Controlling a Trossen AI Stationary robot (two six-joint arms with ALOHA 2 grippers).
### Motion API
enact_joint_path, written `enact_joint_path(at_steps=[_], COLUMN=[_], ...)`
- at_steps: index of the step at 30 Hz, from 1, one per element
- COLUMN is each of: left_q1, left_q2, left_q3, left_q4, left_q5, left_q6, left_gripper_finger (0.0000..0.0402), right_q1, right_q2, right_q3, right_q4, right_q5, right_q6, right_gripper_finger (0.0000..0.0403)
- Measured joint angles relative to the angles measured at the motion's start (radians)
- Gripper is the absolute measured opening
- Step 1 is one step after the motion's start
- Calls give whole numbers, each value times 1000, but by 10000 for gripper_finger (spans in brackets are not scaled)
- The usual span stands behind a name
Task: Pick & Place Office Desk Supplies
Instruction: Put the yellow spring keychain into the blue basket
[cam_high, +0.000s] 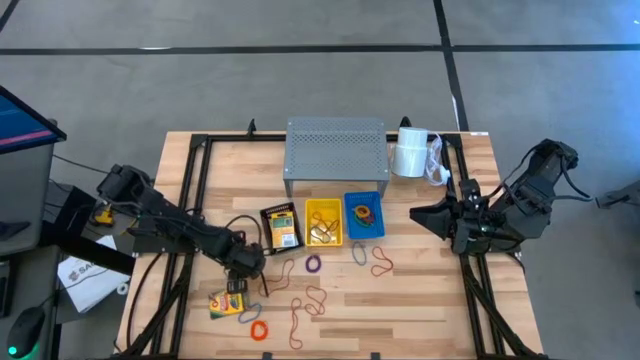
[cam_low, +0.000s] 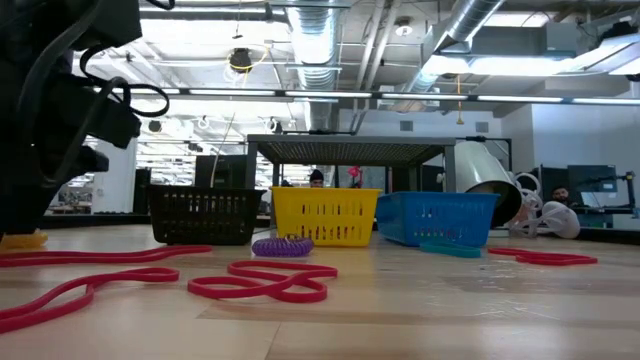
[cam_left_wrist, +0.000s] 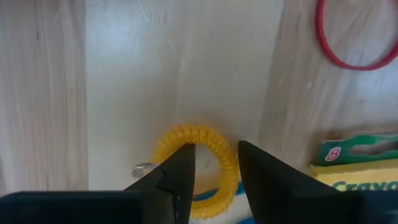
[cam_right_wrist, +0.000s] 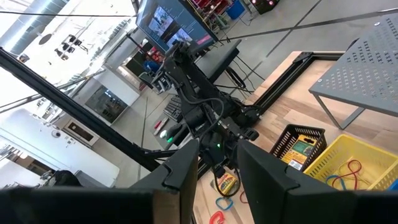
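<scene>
The left gripper (cam_high: 238, 283) is positioned low over the front-left area of the wooden tabletop (cam_high: 420, 300), directly above a yellow coiled band (cam_left_wrist: 205, 155); its fingers (cam_left_wrist: 180, 177) stand slightly apart with part of the coil's ring showing in the gap, and contact with the coil cannot be confirmed. A yellow-and-green crayon box (cam_high: 226, 304) lies flat just beside this gripper, near an orange loop (cam_high: 260, 329). Thin red rubber-band loops (cam_high: 310, 305) lie scattered across the front of the tabletop, with a purple loop (cam_high: 313, 265) and a grey-green loop (cam_high: 358, 252) nearer the baskets. Three small baskets stand in a row in front of the grey perforated riser (cam_high: 335, 150): a black basket (cam_high: 281, 228) holding a second crayon box, a yellow basket (cam_high: 324, 222) and a blue basket (cam_high: 363, 215), the latter two containing coloured bands. A white lamp (cam_high: 410, 152) lies beside the riser. The right gripper (cam_high: 420, 214) waits raised at the right side of the tabletop, fingers narrowly parted and holding nothing.
</scene>
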Motion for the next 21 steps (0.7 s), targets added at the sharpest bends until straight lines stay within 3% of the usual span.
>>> enact_joint_path(at_steps=[8,15,21], left_q1=[0,1,4], left_q2=[16,12,-38], left_q3=[2,0,-3], left_q4=[3,2,33], left_q5=[-3,1,11], left_q6=[-43,-44,-75], left_gripper_finger=[107,16,6], right_q1=[0,0,0], right_q2=[0,0,0], right_q3=[0,0,0], right_q4=[0,0,0], right_q5=[0,0,0], right_q6=[0,-1,-13], right_gripper_finger=[111,111,111])
